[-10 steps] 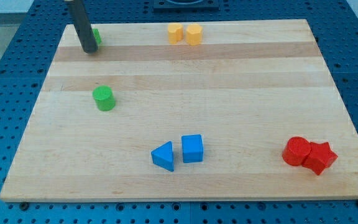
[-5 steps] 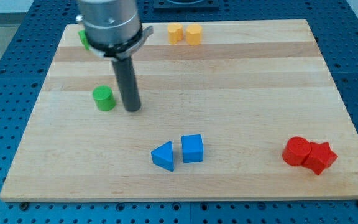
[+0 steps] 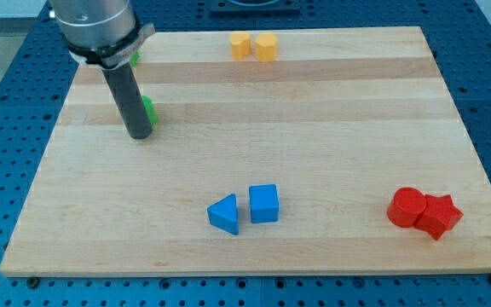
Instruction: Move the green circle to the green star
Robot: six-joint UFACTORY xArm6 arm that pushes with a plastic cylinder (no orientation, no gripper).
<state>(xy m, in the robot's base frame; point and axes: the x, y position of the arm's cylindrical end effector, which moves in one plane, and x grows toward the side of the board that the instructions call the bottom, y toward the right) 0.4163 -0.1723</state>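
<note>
My tip point(image 3: 139, 135) sits on the pale wooden board point(image 3: 314, 136) right below the small green circle block point(image 3: 148, 109), touching it or as good as. Most of that block is hidden behind the dark rod, so only a sliver pokes out on the view's right. That placement makes sense to me: the little green star block point(image 3: 132, 59) is further toward the view's top, mostly tucked behind the silver arm housing point(image 3: 96, 26), so a shove upward from this side should carry the circle toward it. There are no jaws on this rig, just the plain rod, so nothing is open or clamped on anything.

Everything else is well out of the way: two yellow blocks point(image 3: 254, 45) at the top edge, a blue triangle point(image 3: 224, 213) just beside a blue cube point(image 3: 263, 204) near the bottom, and two red blocks point(image 3: 424, 211) touching at bottom right.
</note>
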